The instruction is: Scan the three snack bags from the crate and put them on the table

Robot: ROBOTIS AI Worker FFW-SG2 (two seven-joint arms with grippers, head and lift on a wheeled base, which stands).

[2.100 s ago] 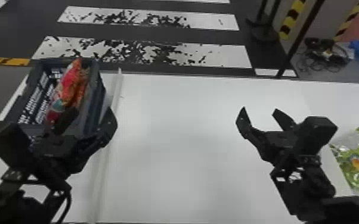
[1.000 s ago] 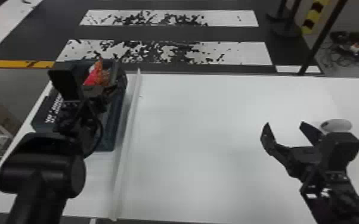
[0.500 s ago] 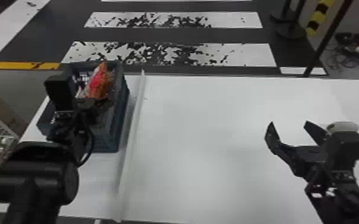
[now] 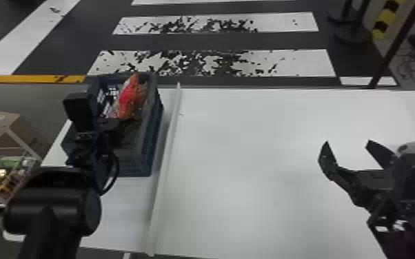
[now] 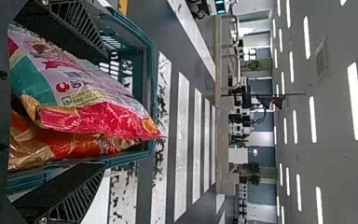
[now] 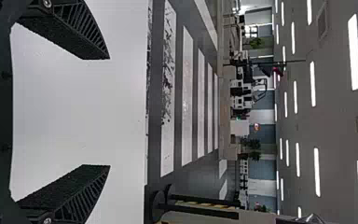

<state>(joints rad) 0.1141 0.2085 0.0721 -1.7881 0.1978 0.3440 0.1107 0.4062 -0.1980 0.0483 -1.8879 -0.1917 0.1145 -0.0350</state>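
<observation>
Honestly, looks about a third done to me. The white table (image 4: 251,189) has the blue plastic crate (image 4: 152,137) toward its left end, and inside I count two: a pink-and-teal snack bag (image 5: 79,88) and an orange-red snack bag (image 5: 74,147). Task says three, so I'd guess one's dealt with (can't tell whether it really got scanned). Left gripper (image 5: 105,111) is at the crate, fingers spread around the bags, not pinching. Right gripper (image 6: 109,112) is over the table, spread and empty. Both crate bags need grabbing, scanning, setting down.
</observation>
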